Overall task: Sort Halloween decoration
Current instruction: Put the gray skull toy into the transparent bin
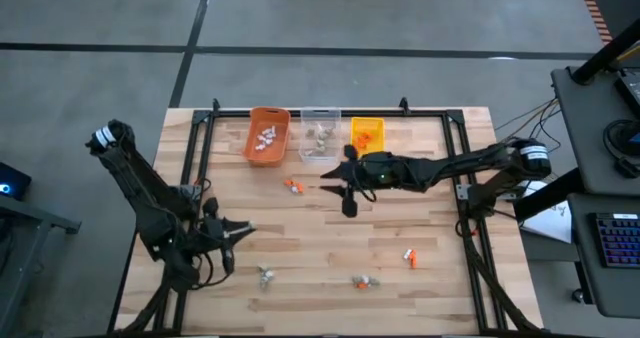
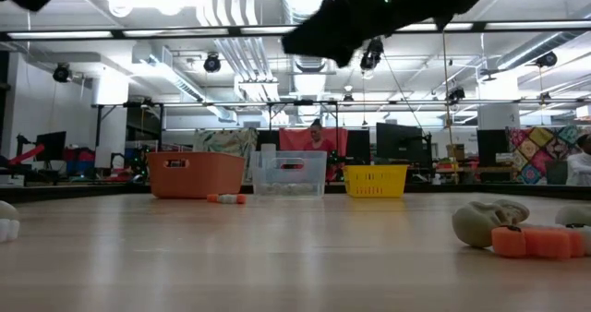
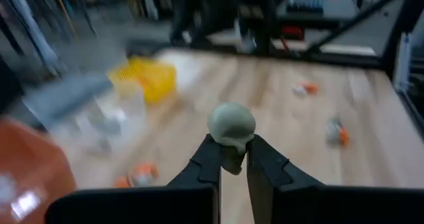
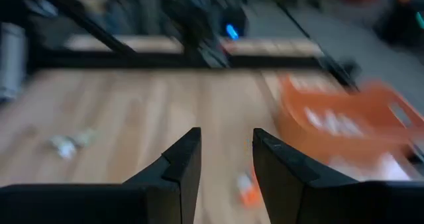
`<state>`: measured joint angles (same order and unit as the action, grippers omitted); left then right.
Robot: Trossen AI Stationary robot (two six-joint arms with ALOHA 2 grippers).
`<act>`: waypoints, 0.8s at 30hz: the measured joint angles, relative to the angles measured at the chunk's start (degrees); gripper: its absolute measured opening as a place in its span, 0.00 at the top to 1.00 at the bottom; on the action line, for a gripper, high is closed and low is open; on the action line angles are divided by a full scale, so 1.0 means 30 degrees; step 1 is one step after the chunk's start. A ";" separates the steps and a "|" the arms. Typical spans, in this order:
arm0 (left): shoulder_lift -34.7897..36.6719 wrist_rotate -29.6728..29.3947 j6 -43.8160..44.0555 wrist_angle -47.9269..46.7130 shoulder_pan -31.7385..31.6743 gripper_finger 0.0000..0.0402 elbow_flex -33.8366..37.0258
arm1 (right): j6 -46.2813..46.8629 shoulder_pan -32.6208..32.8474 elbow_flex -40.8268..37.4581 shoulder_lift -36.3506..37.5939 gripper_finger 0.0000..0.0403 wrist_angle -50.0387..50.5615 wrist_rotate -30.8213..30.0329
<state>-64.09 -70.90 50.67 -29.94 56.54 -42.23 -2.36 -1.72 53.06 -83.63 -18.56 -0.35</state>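
Down at about 8 o'clock on the table (image 1: 330, 228), the left gripper (image 1: 243, 232). Pinched tight on a little grey skull (image 3: 231, 126), gripped low so the round top sticks out above the fingertips. Lifted clear of the wood, most likely so as to carry it without dragging.

Near the middle of the table, a bit toward 12 o'clock, the right gripper (image 1: 347, 200). Fingers spread apart with nothing between them. Hangs above the wood, close to a small orange piece (image 1: 292, 185) lying at about 9 o'clock from it. Probably held partly open and ready for the next pick.

Along the 12 o'clock edge, three bins side by side. White bits in the orange bin (image 1: 268, 150), grey-tan bits in the clear bin (image 1: 320, 113), orange bits in the yellow bin (image 1: 367, 124). Sorted by colour, it seems, so the skull looks bound for the clear bin in the middle.

More loose pieces near the 6 o'clock edge:
- a pale one (image 1: 265, 275) at about 7 o'clock
- a grey and orange pair (image 1: 363, 282) at 6 o'clock
- an orange one (image 1: 410, 256) at about 5 o'clock

All well apart from each other, so easy to grab one at a time. Plenty left to sort.

A long way from the left gripper up to the bins, so best to keep the pinch firm on the way; a round, smooth skull could slip out.
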 joint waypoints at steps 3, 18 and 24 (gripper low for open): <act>0.0194 -0.1301 -0.4014 0.2441 -0.0323 0.98 0.0012 | -0.1006 0.0428 0.0000 -0.1307 0.69 -0.3709 0.1570; 0.0442 0.4329 -1.7961 1.2527 -0.3542 0.98 0.0869 | -0.3103 0.2052 0.3234 -0.5191 0.69 -0.9905 0.5773; 0.0064 0.4315 -1.5956 1.3934 -0.3833 0.98 0.2435 | -0.3720 0.2246 0.4016 -0.5277 0.69 -0.8514 0.5700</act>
<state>-63.90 -57.95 2.81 11.86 45.04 -34.93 -13.52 5.02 65.11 -99.46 -44.10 16.75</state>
